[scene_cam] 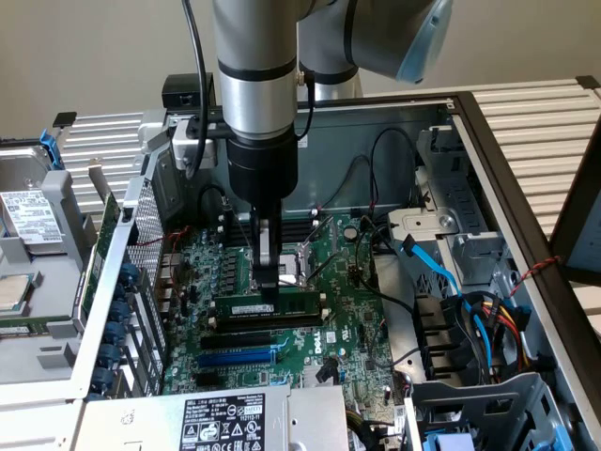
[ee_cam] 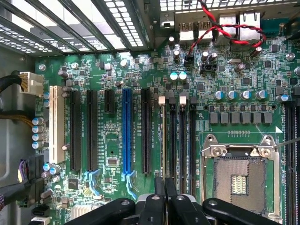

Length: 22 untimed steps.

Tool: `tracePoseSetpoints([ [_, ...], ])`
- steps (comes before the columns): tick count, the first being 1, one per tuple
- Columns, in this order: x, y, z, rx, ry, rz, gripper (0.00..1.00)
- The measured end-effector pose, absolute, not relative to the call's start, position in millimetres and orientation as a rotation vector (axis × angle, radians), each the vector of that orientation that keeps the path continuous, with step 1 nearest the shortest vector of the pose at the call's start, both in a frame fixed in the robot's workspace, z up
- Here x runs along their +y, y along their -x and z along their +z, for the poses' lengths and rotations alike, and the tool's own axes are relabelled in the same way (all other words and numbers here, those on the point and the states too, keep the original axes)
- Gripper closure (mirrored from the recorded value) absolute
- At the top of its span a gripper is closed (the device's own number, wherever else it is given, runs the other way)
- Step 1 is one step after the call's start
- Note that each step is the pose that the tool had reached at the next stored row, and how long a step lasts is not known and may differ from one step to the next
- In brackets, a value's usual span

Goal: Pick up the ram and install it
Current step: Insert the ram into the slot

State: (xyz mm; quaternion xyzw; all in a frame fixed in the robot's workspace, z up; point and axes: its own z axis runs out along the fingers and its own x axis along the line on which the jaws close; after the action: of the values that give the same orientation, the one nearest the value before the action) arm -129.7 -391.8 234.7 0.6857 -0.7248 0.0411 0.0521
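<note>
Motherboard (scene_cam: 340, 324), ram (scene_cam: 291, 306) between closed fingers (scene_cam: 270, 280)

A robotics lab or electronics workshop: an opened computer case (scene_cam: 394, 122), its green motherboard (scene_cam: 347, 310) exposed, lies on a slatted metal bench (scene_cam: 545, 122) beneath a robot arm (scene_cam: 254, 75).

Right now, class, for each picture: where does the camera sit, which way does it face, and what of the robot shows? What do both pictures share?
Exterior view: off the arm, above the open computer case, looking down at the circuit board; the arm and its tool show, tip at the ram.
Wrist view: on the wrist, facing straight down onto the board; the tool's dark tip shows.
Shared: the board, the blue slot, the processor socket, the tool.
</note>
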Motion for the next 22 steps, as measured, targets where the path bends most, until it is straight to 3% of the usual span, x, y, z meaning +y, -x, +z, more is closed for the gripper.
tracePoseSetpoints([
  [22,-391.4,128.7,234.2,-2.205,-2.085,0.125,0.88],
])
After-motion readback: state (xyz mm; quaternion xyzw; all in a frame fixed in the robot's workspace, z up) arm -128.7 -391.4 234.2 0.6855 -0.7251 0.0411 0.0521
